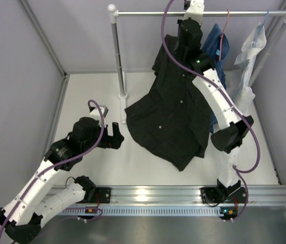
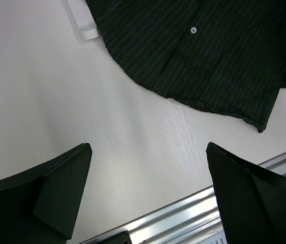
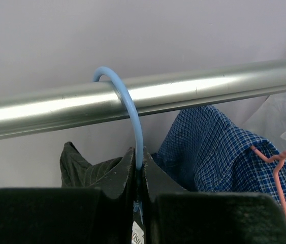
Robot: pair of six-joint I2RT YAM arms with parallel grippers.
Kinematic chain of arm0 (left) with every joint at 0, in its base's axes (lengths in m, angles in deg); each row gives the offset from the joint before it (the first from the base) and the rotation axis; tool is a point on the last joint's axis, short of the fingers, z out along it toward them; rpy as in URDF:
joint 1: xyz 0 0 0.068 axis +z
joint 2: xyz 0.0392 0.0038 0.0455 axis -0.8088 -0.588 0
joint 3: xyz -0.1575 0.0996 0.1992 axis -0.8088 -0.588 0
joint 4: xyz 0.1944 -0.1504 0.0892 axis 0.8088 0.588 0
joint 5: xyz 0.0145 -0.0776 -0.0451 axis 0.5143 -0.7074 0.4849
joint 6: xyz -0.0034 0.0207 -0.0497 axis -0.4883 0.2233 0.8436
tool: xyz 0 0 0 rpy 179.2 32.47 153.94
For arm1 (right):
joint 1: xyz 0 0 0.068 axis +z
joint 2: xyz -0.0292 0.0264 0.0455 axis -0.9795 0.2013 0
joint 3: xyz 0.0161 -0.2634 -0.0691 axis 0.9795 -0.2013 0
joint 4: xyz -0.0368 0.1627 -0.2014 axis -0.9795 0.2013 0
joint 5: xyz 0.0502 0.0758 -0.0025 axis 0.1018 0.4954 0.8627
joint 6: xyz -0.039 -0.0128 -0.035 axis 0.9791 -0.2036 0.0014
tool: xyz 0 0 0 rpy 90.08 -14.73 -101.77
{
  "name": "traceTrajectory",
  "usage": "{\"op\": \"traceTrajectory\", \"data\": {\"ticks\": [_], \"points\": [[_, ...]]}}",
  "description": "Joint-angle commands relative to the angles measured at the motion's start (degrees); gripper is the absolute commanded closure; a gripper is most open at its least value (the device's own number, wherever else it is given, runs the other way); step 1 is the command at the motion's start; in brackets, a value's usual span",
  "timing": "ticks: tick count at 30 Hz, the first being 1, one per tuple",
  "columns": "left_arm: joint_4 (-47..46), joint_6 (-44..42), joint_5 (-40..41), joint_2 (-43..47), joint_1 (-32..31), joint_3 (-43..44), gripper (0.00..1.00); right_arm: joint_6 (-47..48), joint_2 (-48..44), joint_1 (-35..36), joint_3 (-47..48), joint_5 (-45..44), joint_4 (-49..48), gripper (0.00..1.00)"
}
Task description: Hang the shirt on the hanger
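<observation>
Your right gripper [image 3: 138, 170] was pinched tight on the hanger [image 3: 130, 109], its blue hook lying over the rail [image 3: 224, 84]; only your right wrist view showed that grip, for the top view hid it behind the right arm [image 1: 219, 101]; the shirt [image 1: 170, 109], black with faint pinstripes and pale buttons, hung below the hook, its hem spread on the table [image 1: 92, 91]; the blue checked shirt [image 3: 219, 147] hung just beside it; your left gripper [image 2: 149, 148] stood spread, holding nothing, near the hem, with white table between the two.
</observation>
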Motion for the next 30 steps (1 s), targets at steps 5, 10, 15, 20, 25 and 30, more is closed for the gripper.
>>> {"op": "traceTrajectory", "data": {"ticks": [5,10,15,20,25,30], "points": [[-3.8,1.33,-0.33,1.94,0.06,-1.5,0.02,-5.3,-6.07,2.39,-6.77,0.11,-4.3,0.82],[-3.89,1.25,0.98,1.85,0.06,-1.5,0.02,-7.05,-6.78,5.29,-5.9,-3.22,-4.74,0.51],[-3.81,-0.42,7.66,-0.78,-0.02,-0.98,0.02,-10.92,-12.57,6.18,-8.95,-6.65,-2.02,0.05],[-5.39,-1.73,8.81,-3.59,0.06,-0.1,0.02,-10.31,-21.36,6.09,-14.5,-7.79,-0.71,0.01],[-7.41,-2.09,10.21,-6.15,0.15,0.96,0.02,-10.31,-32.87,5.82,-23.46,-7.36,0.79,0.01],[-7.41,2.38,15.47,-10.18,0.24,4.82,0.02,-10.66,-41.66,5.21,-26.2,-3.68,11.31,0.0]]}}
